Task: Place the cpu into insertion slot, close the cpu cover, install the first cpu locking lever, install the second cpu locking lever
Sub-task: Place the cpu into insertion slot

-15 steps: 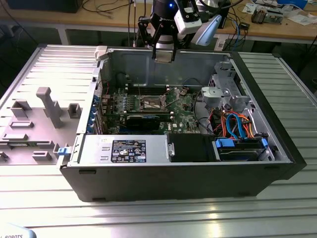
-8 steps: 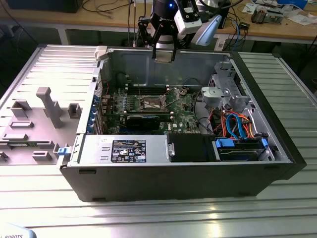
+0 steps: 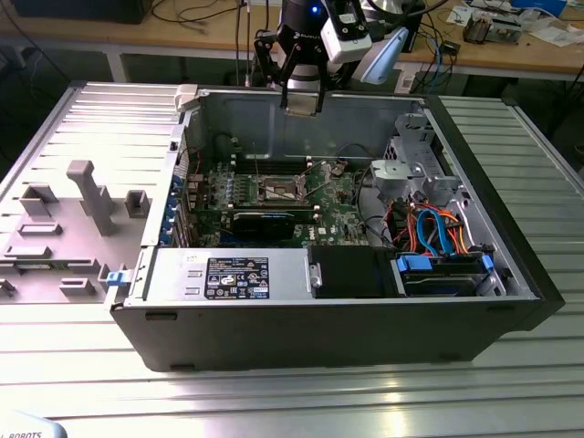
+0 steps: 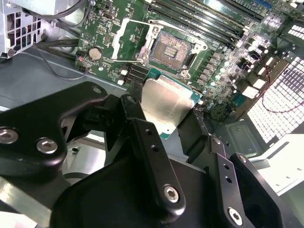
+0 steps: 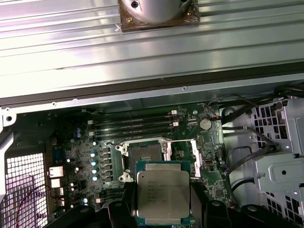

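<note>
The gripper (image 3: pixel 301 99) hangs at the top middle of the exterior view, jaws pinching the cpu (image 5: pixel 163 192) by its edges. The insertion slot (image 3: pixel 278 190) sits open lower down, mid-picture. If the chip tilts or slips, it could land crooked and hurt the slot.

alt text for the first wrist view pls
The gripper holds the cpu, silvery top facing the camera, over the green motherboard. The insertion slot lies empty, its cpu cover swung open beside it.

Bright overhead light, glare on ribbed table (image 3: pixel 301 397)
</note>
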You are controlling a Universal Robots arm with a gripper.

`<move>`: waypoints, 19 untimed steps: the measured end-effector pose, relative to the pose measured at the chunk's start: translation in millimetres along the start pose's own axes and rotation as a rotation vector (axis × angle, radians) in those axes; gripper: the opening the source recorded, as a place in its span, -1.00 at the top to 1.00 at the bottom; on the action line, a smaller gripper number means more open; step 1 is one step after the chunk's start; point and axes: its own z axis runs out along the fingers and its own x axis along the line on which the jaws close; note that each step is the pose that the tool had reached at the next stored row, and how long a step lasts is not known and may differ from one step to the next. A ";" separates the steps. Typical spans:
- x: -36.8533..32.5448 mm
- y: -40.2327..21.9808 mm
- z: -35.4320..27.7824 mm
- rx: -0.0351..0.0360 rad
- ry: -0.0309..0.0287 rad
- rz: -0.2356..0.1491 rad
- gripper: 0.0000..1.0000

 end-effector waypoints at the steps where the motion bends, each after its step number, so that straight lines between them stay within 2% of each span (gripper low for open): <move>1: 0.0 0.0 0.0 -0.0002 -0.0019 0.021 -0.08; 3: 0.0 0.0 0.1 -0.0008 -0.0059 0.066 -0.08; 4: 0.0 0.0 0.1 -0.0010 -0.0064 0.072 -0.08; 15: 0.0 0.0 0.1 -0.0011 -0.0068 0.076 -0.08; 19: 0.0 0.0 0.1 -0.0017 -0.0097 0.109 -0.08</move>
